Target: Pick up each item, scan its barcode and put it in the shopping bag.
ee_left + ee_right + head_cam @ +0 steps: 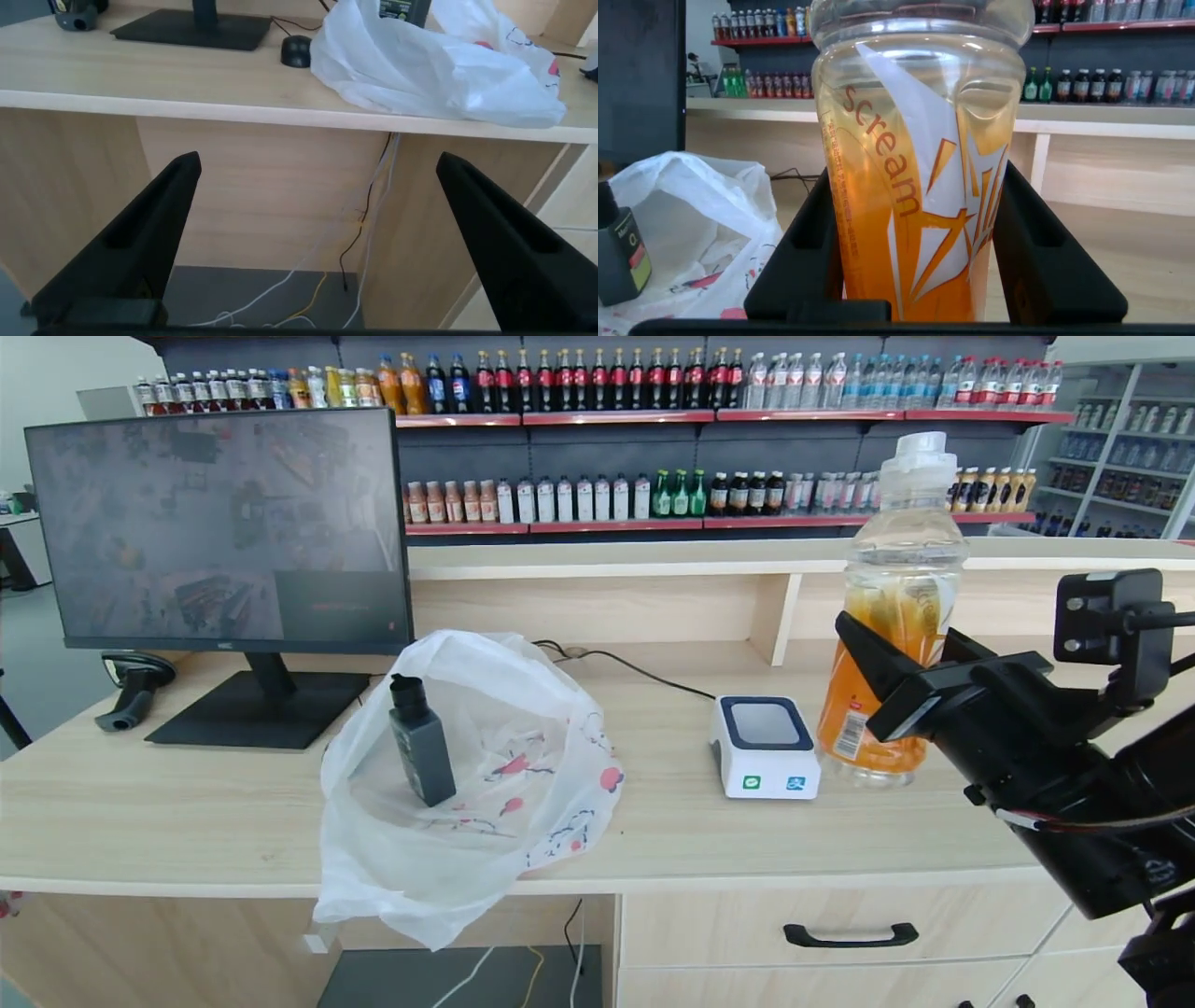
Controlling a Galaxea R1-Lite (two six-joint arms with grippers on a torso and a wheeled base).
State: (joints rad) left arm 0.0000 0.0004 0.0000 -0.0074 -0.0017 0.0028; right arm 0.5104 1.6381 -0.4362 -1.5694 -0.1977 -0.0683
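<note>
We grip the orange drink.
Our right claw pinches the bottle; the scanner sits just left of it, the shopping bag farther left. Our left claw is spread wide.

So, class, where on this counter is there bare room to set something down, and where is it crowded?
Free: the front-left counter, between monitor stand and bag; the strip between bag and scanner. Crowded: right side, where scanner and bottle are close together.
</note>
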